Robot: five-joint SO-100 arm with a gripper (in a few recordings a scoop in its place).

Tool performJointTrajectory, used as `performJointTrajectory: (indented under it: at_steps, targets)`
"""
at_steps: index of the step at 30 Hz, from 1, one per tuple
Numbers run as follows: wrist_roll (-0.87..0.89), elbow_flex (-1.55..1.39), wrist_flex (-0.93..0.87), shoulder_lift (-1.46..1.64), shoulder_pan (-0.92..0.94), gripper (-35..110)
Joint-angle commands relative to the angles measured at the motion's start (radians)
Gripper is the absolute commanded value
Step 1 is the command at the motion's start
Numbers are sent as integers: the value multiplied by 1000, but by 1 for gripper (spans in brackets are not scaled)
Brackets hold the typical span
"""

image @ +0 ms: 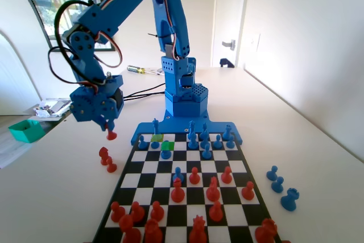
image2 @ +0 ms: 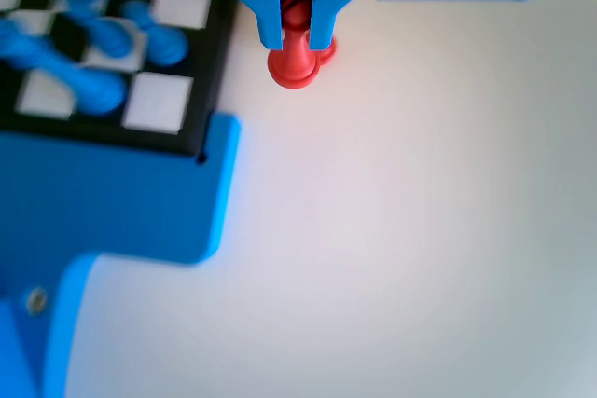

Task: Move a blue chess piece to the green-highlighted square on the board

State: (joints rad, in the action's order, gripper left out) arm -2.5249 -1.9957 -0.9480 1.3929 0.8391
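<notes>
The bench [image: 68, 186] is carrying the board [image: 185, 189]. I am hanging my gripper [image: 109, 130] off the board's left edge in the fixed view, at about ten o'clock from its centre, jaws clamped on a red piece [image2: 295, 44] above the bench. The green-highlighted square [image: 157, 138] is lying in the second row from the far edge, a blue chess piece [image: 155, 127] standing just on its near side at six o'clock.
</notes>
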Motion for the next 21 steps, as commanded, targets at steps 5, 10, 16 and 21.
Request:
performJointTrajectory:
  at_steps: [5, 10, 16, 21]
  targets:
    - [57, -37, 176, -14, -46, 1]
    - [29, -150, 296, -18, -48, 1]
    - [-18, -229, 373, -21, -31, 1]
    - [-26, -233, 371, -21, -23, 7]
